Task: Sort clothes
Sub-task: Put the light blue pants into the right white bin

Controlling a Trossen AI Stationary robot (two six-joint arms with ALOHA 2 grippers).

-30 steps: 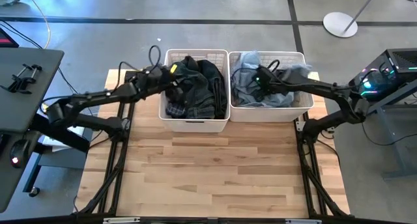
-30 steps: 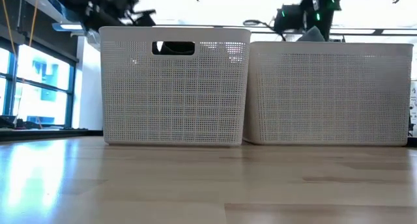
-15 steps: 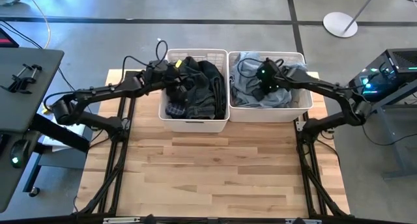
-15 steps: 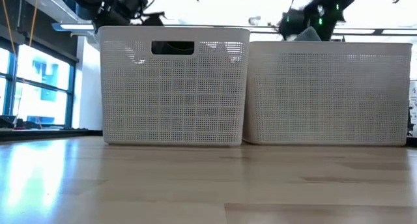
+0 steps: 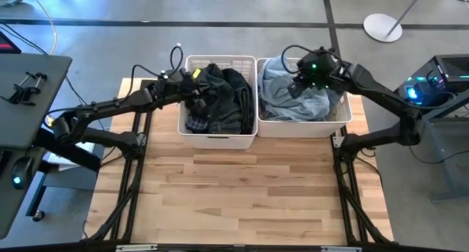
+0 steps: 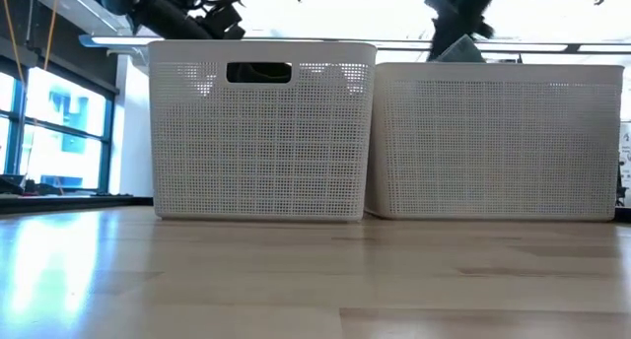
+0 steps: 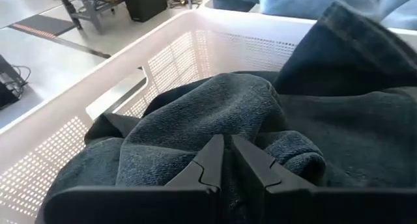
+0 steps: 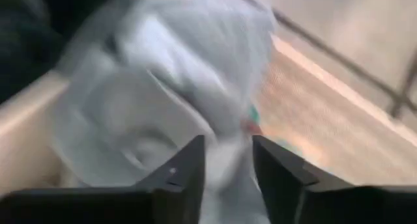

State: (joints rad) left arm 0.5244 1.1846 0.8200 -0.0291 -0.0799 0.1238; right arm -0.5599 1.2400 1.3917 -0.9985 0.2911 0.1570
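Left gripper (image 7: pixel 225 160) sits over the left basket (image 5: pixel 219 138) at about 11 o'clock on the table, fingers closed together, nothing between them, tips just above the dark denim (image 7: pixel 215 116) heaped inside with plaid and black pieces. Right gripper (image 8: pixel 226 160) is over the right basket (image 5: pixel 304 126) at 1 o'clock, fingers parted with pale blue fabric (image 5: pixel 282 91) between them; can't tell if it's truly pinched. Clothes are soft and limp; denim likely heavier. Best to pinch a raised fold or bunched ridge, not a flat panel.
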